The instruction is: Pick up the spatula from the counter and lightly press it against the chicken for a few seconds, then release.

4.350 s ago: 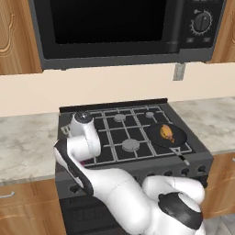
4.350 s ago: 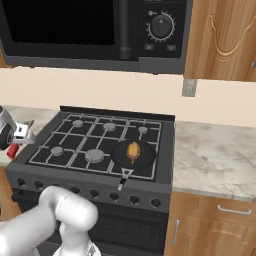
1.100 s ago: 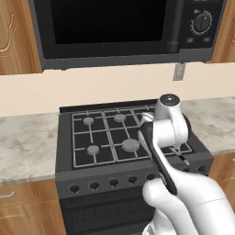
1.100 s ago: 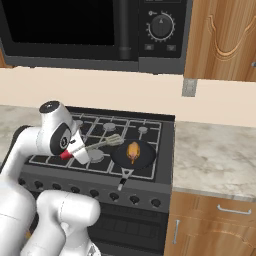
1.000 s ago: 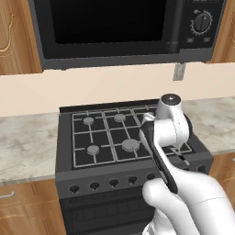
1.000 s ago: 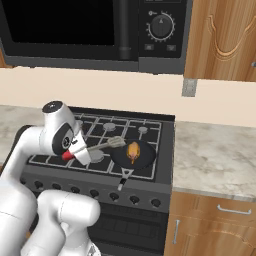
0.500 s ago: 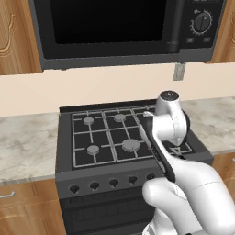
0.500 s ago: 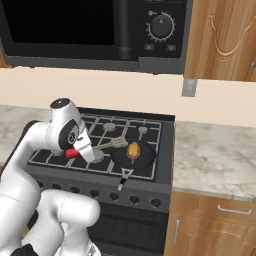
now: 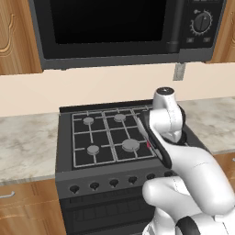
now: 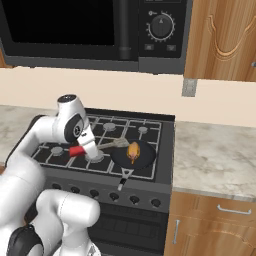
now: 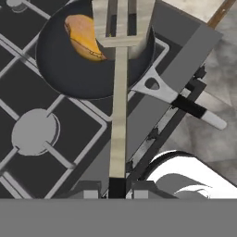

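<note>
On the stove (image 9: pixel 103 137), at its front right corner, the pan (image 11: pixel 69 74). Pickup seems done: spatula (image 11: pixel 119 115) off the counter, blade reaching over the pan's rim to the chicken (image 11: pixel 83 34), contact impossible to tell. Handle end pinched in the narrowly closed gripper (image 11: pixel 117 186). Left to do: pressing, holding, releasing.

1. We see a black microwave (image 9: pixel 110 27) across the top of the left base view.
2. We see wooden cabinets (image 10: pixel 220 35) at the upper right of the right base view.
3. A dark gas stove (image 9: pixel 105 183) sits mid-frame.
4. A black pan (image 10: pixel 146 159) rests on its right side.
5. A grey outlet (image 10: pixel 189 87) is on the wall above.
</note>
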{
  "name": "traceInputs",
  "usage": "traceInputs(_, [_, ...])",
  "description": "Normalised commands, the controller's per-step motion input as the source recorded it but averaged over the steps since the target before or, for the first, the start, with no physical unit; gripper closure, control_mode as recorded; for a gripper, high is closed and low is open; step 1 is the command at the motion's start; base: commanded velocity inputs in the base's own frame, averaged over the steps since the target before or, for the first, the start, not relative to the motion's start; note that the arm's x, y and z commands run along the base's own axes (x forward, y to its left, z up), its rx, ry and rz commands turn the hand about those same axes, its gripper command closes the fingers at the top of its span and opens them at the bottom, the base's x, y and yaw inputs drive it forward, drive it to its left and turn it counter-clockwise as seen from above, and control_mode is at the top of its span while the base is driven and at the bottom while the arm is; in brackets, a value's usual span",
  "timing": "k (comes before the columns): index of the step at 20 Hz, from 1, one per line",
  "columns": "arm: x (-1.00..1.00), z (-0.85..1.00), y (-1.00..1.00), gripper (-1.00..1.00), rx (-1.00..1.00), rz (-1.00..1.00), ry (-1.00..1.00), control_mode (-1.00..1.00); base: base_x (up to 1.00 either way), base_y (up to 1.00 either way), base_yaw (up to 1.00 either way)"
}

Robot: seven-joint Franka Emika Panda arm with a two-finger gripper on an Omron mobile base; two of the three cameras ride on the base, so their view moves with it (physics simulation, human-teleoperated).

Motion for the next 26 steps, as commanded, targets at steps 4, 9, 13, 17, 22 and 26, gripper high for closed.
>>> traceInputs(4, [0.17, -0.17, -0.08, 1.0, 0.0, 0.0, 0.06, -1.0, 0.0, 0.0, 0.0])
traceInputs(9, [0.19, -0.22, -0.05, 1.0, 0.0, 0.0, 0.07, -1.0, 0.0, 0.0, 0.0])
traceInputs(13, [0.2, -0.16, -0.05, 1.0, 0.0, 0.0, 0.06, -1.0, 0.0, 0.0, 0.0])
traceInputs(17, [0.28, -0.09, -0.06, 1.0, 0.0, 0.0, 0.05, -1.0, 0.0, 0.0, 0.0])
traceInputs(22, [0.26, -0.12, -0.04, 1.0, 0.0, 0.0, 0.03, -1.0, 0.0, 0.0, 0.0])
traceInputs(26, [0.23, -0.21, -0.02, 1.0, 0.0, 0.0, 0.04, -1.0, 0.0, 0.0, 0.0])
